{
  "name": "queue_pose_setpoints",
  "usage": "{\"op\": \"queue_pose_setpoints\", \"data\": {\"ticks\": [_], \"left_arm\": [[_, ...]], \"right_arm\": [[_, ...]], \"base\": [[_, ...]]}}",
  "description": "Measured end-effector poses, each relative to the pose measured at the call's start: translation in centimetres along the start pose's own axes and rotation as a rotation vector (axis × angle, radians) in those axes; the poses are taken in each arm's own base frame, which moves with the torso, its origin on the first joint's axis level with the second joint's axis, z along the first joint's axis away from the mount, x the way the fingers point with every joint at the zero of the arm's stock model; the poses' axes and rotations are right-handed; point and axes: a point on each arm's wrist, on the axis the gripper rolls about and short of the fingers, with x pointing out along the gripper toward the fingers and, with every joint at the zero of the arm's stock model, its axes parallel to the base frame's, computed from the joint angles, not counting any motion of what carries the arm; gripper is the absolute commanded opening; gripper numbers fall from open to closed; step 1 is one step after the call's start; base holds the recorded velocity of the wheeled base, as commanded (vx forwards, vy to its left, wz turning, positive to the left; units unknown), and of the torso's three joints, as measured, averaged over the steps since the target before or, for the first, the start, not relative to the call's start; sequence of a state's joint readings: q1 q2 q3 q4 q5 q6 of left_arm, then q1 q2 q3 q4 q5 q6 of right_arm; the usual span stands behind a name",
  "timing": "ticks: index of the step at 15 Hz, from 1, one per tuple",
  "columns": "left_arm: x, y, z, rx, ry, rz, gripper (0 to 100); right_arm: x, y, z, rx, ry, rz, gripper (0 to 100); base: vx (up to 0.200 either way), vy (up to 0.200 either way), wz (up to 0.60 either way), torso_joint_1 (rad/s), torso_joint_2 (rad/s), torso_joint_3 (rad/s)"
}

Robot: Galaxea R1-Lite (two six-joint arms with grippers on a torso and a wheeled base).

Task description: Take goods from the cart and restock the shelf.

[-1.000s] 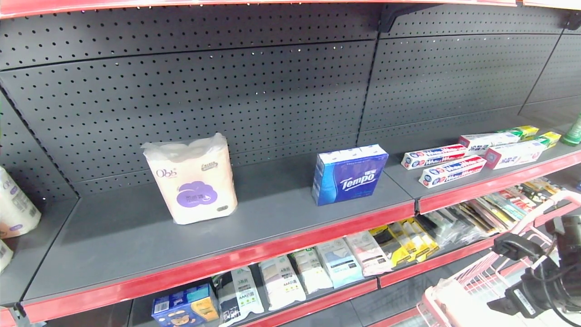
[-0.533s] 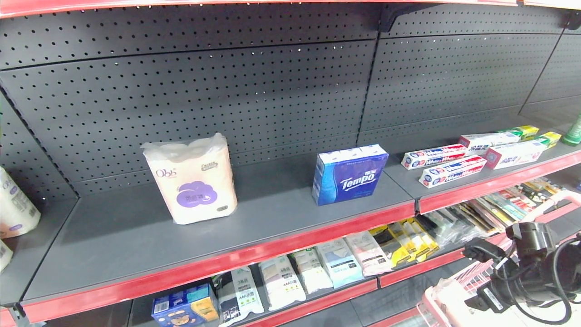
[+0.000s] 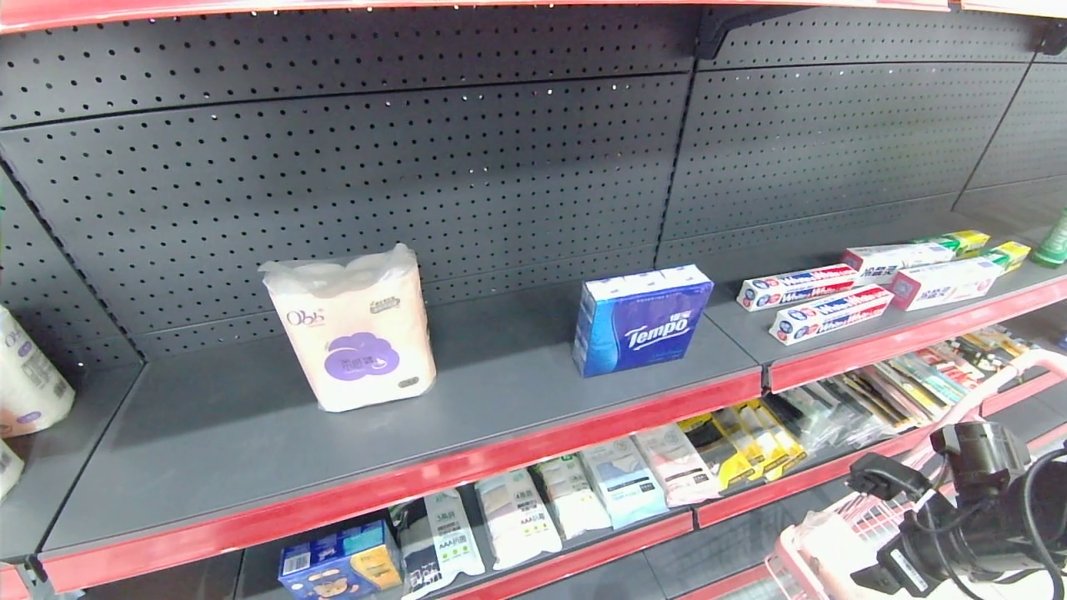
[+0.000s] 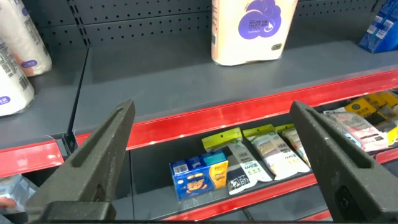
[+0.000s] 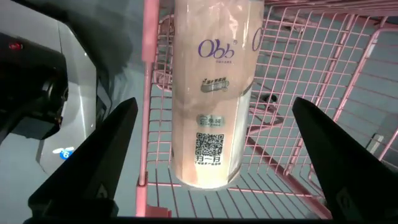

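- One cream roll pack (image 5: pixel 214 56) sits in your pink wire cart (image 5: pixel 150 93), just beside its side rail.
- Right gripper (image 5: pixel 211 115) hangs over that pack, jaws spread wide either side of it, not pinching.
- Left gripper (image 4: pixel 212 109) faces the shelf (image 3: pixel 467 392), jaws spread, holding nothing.
- Shelf carries a matching roll pack (image 3: pixel 354 329), a blue tissue box (image 3: pixel 640 321) well right of it, and toothpaste boxes (image 3: pixel 829 304) further right.
- Tier below holds rows of flat packets (image 3: pixel 583 500).
- Versus a second ago: right arm (image 3: pixel 975 500) has swung left and lower over the cart; shelf goods unmoved.
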State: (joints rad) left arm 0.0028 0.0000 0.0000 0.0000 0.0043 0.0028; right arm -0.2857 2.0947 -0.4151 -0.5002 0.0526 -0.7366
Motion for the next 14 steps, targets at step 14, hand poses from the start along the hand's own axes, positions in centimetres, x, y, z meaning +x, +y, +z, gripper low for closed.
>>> {"op": "queue_pose_setpoints", "data": {"ticks": [14], "left_arm": [[0.0, 0.0, 0.0, 0.0, 0.0, 0.0, 100]], "right_arm": [[0.34, -0.68, -0.43, 0.028, 0.007, -0.01, 100]], "base": [[0.0, 0.0, 0.0, -0.118, 0.26, 0.14]]}}
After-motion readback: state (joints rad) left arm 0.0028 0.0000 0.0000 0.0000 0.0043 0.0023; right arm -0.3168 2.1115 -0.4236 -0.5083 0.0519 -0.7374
